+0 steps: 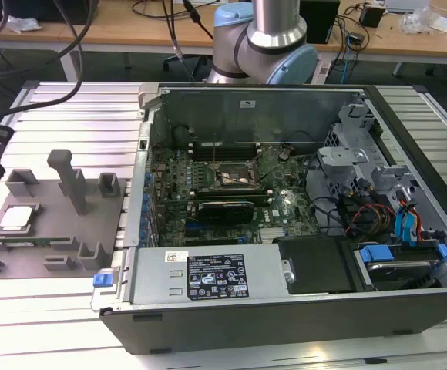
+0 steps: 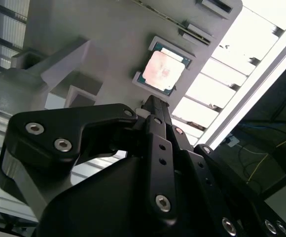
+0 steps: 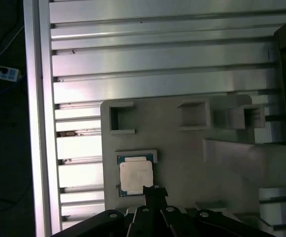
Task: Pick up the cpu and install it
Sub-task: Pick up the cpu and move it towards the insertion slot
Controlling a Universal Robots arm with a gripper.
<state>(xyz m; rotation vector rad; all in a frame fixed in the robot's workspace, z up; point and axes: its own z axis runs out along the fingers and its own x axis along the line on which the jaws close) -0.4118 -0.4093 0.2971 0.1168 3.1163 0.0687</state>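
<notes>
cpu [image 1: 17, 218] is at the far left of the exterior view, seated flat in a corner-bracketed nest on the grey fixture plate [image 1: 54, 223], silvery lid up, green rim showing. In both wrist views it's the same: cpu [image 3: 136, 177] [image 2: 163, 70] lying in its nest, nothing gripping it. Gripper [image 3: 151, 189] [image 2: 153, 101] hangs over the plate with its tips well above the chip. Jaws are together with only a thin seam between them, and they hold nothing. The tips don't touch the chip. Right of the nest a tall T-shaped post [image 1: 69, 181] stands on the plate, with a few square pockets round it. The plate lies on a slotted aluminium table [image 1: 77, 116]. Next right is the open PC case [image 1: 285, 324], lying on its side. The motherboard [image 1: 285, 208] is exposed, with the black-framed cpu socket [image 1: 235, 176] near its middle, well apart from the chip. Arm base [image 1: 263, 42] stands behind the case. The power supply [image 1: 208, 274] runs along the near wall. The drive cage with blue tabs [image 1: 404, 223] is at the right end.
</notes>
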